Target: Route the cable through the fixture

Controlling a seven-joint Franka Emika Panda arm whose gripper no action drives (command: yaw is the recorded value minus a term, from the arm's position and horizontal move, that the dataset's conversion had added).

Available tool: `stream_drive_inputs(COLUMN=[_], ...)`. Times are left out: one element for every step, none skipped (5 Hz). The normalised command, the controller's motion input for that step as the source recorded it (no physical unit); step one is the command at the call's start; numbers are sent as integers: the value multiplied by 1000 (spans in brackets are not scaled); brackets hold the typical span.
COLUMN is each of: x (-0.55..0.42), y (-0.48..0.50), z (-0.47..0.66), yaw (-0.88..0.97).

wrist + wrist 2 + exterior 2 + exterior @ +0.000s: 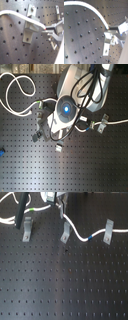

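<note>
I have the gripper [47, 31] closed on the cable [75, 231] — in the first wrist view the fingers [53, 28] pinch the white cord right beside the middle fixture [30, 26], and the cord arcs away over the perforated bench [60, 287]. In the first exterior view I see three grey fixtures in a row near the far edge of the bench: the left fixture [27, 228], the middle one, and the right fixture [107, 232]. From the gripper the cable drops past the middle fixture, dips to the bench, and climbs to the right fixture, its blue band [90, 237] lying just short of that one. The green band [31, 210] sits behind the left fixture, where the cord loops off toward the bench's far left corner. In the second exterior view the arm [67, 106] covers most of the middle fixture.
</note>
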Motion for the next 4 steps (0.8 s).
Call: stream_drive_inputs(x=[42,16,-58,-81], y=[53,82,109,151], z=[749,723,140,168], yaw=[-49,-11,0,77])
